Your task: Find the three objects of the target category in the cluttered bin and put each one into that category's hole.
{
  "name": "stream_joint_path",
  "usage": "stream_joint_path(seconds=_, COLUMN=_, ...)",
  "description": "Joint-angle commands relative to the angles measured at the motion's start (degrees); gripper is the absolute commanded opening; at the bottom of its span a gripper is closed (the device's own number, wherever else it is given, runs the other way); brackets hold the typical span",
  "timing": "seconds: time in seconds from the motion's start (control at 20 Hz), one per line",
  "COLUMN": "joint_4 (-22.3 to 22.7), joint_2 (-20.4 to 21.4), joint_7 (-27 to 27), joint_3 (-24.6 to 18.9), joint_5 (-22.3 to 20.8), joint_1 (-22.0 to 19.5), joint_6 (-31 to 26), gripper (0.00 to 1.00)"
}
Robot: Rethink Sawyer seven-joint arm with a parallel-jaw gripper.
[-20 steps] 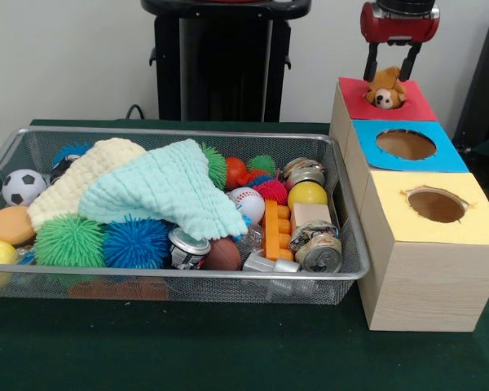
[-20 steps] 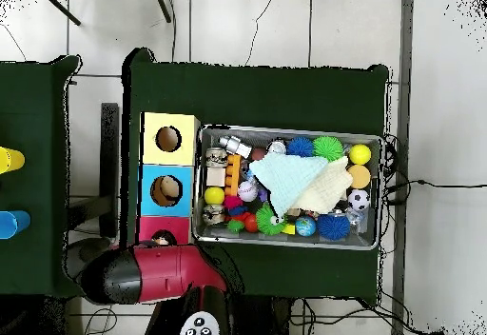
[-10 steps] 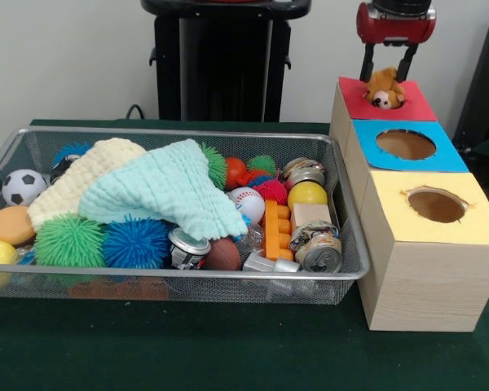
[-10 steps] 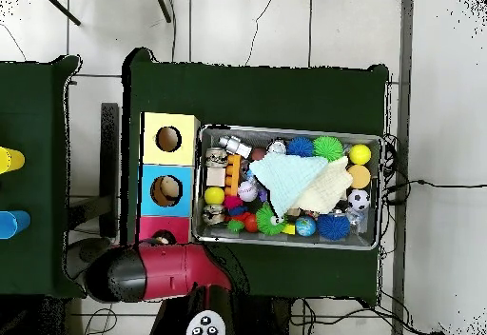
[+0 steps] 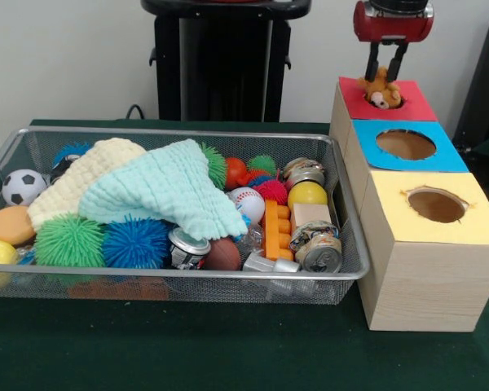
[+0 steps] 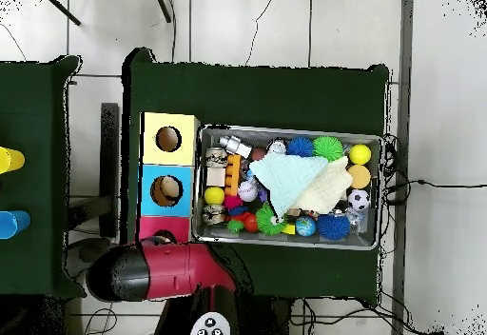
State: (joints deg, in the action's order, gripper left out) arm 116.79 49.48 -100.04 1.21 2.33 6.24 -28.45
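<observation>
A small brown plush dog (image 5: 381, 91) sits partly sunk in the hole of the red-topped box (image 5: 416, 106) at the far right. My gripper (image 5: 385, 75) hangs straight above it with its fingers drawn close together, tips at the toy's head. In the overhead view my red arm (image 6: 162, 269) covers the gripper and most of the red box (image 6: 152, 226). The wire bin (image 5: 187, 134) holds spiky balls, sport balls, crushed cans, an orange block and two cloths.
A blue-topped box (image 5: 448, 151) and a yellow-topped box (image 5: 481, 216), each with a round hole, stand in a row in front of the red one. A black stand (image 5: 220, 65) rises behind the bin. The green table runs along the front.
The gripper's fingers have drawn together from a wide spread with a slight sideways shift. The plush dog has shifted a little to the left in the red box's hole.
</observation>
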Motion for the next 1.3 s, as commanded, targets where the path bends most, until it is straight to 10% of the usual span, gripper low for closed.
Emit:
stream_joint_path(seconds=0.05, joint_4=-0.2, joint_2=0.9, joint_7=-5.8, joint_3=-3.6, joint_5=0.1, joint_1=-2.1, joint_6=1.3, gripper=0.00)
stream_joint_path(seconds=0.8, joint_4=-0.7, joint_2=0.8, joint_7=-4.9, joint_3=-4.6, joint_5=0.4, joint_1=-3.1, joint_6=-0.3, gripper=0.00)
stream_joint_path(seconds=0.85, joint_4=-0.4, joint_2=0.8, joint_7=-5.3, joint_3=-4.6, joint_5=0.3, joint_1=-3.2, joint_6=1.0, gripper=1.00)
stream_joint_path(seconds=1.3, joint_4=-1.7, joint_2=-0.2, joint_7=-5.5, joint_3=-4.8, joint_5=0.4, joint_1=-2.8, joint_6=0.1, gripper=1.00)
